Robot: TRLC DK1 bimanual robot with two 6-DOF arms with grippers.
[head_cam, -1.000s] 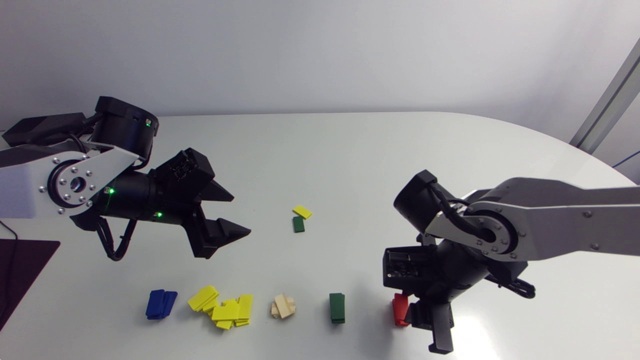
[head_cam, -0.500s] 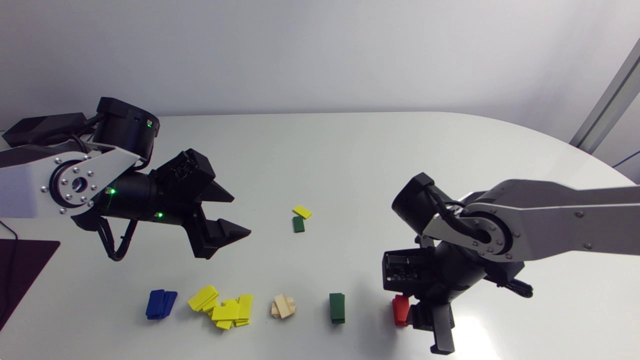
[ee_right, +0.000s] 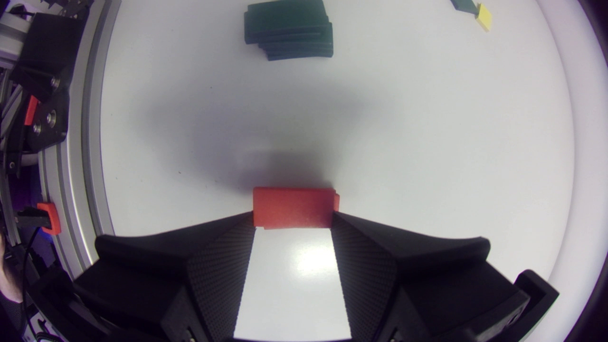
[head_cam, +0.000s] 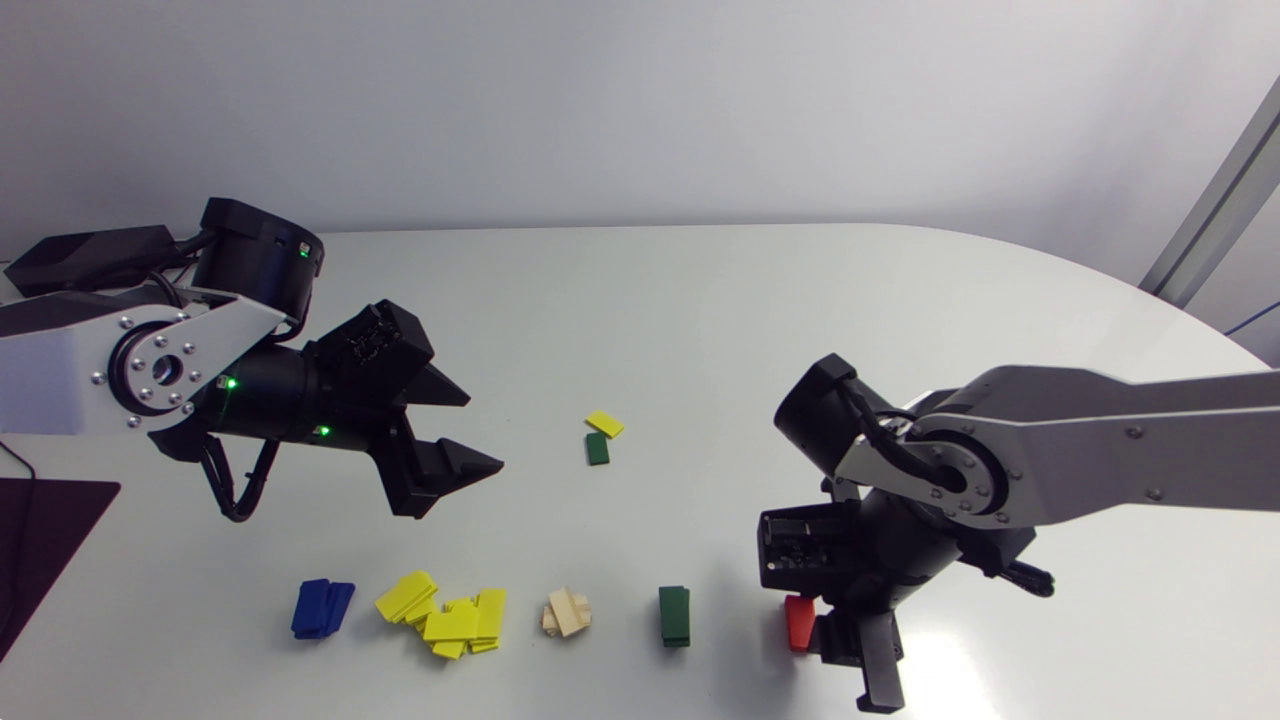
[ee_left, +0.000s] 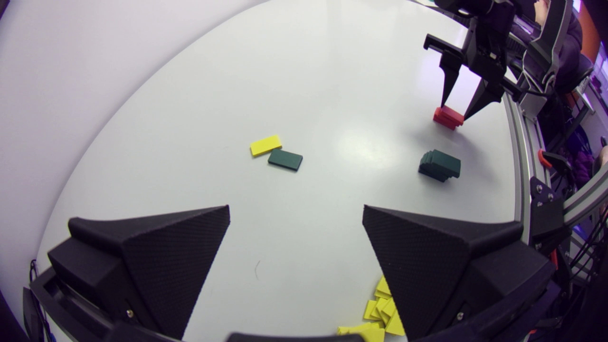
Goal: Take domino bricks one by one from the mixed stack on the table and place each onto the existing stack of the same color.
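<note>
Red brick (ee_right: 294, 207) atop red stack (ee_left: 447, 117) by near edge of bench (head_cam: 700, 300), clamped in right gripper (ee_right: 292, 216), left gripper (ee_left: 295, 207) gaping, empty; liable to slide off askew if dragged by a finger at release.

Left of frame, the left arm (head_cam: 60, 370) is a silver-grey link with a ring of screws round a black joint, small green lights and a looping black cable (head_cam: 232, 495). The right arm (head_cam: 1100, 440), opposite, matches, with screws along its link. Both carry matte black, finely textured wedge fingers (ee_left: 175, 256)
</note>
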